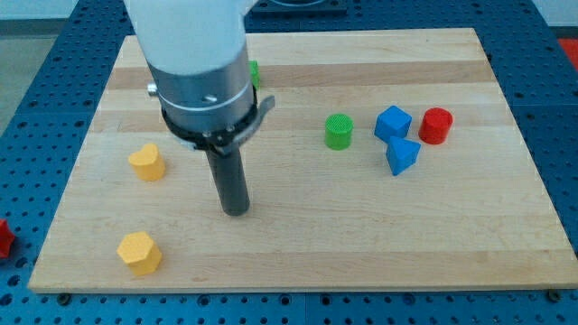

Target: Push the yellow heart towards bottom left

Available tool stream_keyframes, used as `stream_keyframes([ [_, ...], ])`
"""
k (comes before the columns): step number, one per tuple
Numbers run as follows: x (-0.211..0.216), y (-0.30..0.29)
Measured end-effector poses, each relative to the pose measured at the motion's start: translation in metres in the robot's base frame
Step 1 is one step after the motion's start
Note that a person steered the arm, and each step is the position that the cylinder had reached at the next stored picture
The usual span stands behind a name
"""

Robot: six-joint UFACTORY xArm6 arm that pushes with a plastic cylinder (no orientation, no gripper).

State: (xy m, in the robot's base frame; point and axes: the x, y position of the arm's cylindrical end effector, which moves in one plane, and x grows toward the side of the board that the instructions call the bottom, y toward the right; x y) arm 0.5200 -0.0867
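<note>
The yellow heart (146, 162) lies on the wooden board (298, 244) at the view's left. My tip (236, 210) rests on the board to the right of the heart and a little below it, about a hundred pixels away, not touching it. A yellow hexagon block (139, 252) lies below the heart near the board's bottom left corner.
A green cylinder (339, 132) stands right of centre. Two blue blocks (393, 122) (402, 154) and a red cylinder (436, 125) lie further right. A green block (255, 73) shows partly behind the arm. A red object (4, 238) sits off the board at the left edge.
</note>
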Motion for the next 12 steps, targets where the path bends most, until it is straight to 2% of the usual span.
stream_keyframes([
  [1, -0.012, -0.005],
  [3, -0.009, -0.006],
  [4, -0.007, -0.037],
  [5, -0.005, -0.106],
  [6, -0.007, -0.145],
  [7, -0.039, -0.144],
  [8, -0.058, -0.102],
  [9, -0.063, -0.157],
  [10, -0.122, -0.088],
  [11, -0.114, -0.025],
  [12, -0.096, -0.054],
])
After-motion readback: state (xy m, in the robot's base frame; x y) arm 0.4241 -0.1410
